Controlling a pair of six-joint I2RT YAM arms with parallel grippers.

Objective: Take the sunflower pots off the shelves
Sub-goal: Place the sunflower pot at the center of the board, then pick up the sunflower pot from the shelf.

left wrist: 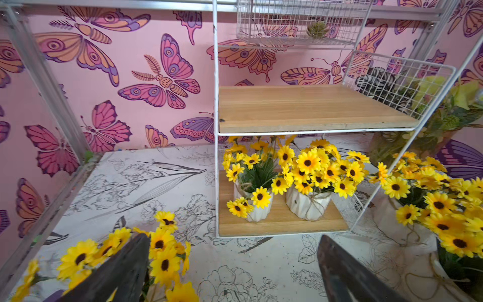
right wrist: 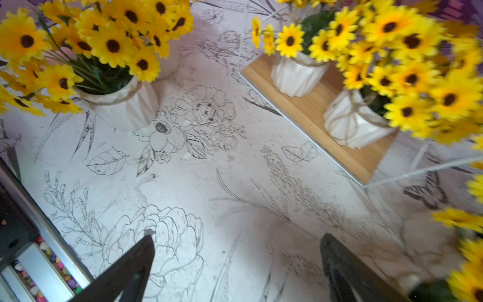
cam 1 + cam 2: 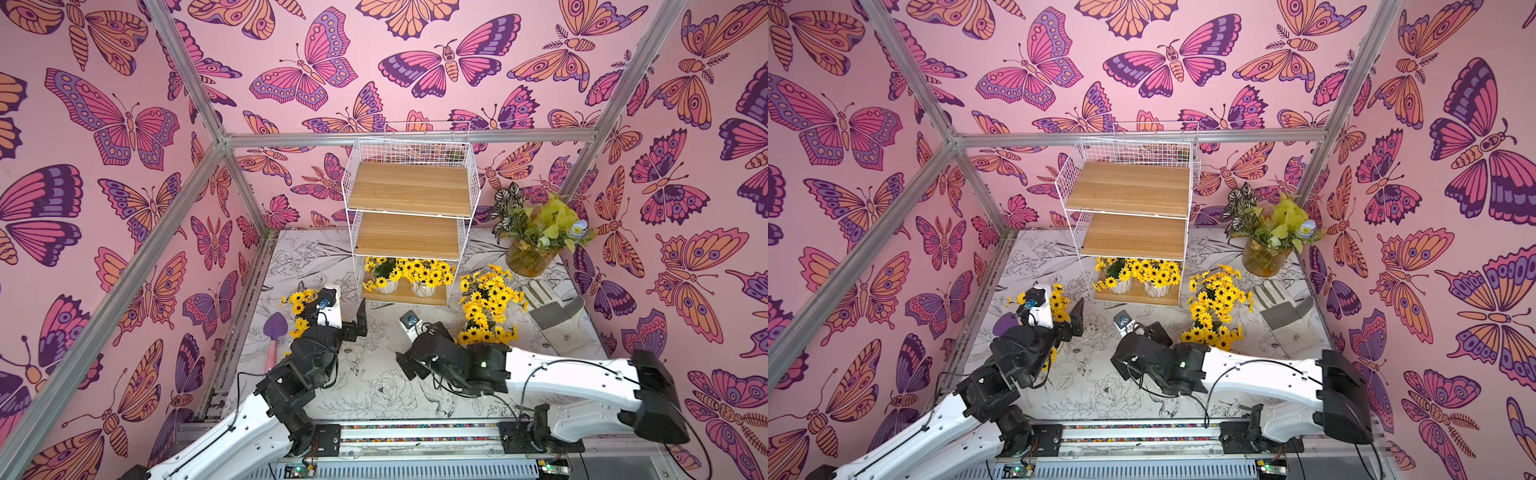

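A glass vase (image 3: 527, 261) of green and patterned leaves stands in the far right corner of a table (image 3: 374, 386) printed with line-drawn flowers. A grey-and-white glove (image 3: 552, 309) lies near it. A purple trowel (image 3: 275, 325) lies at the left edge, below butterfly wallpaper (image 3: 124, 124).

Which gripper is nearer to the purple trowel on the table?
Left. The left gripper is on the purple trowel's side of the table, with sunflowers between them; the right gripper is farther off, near the table's middle.
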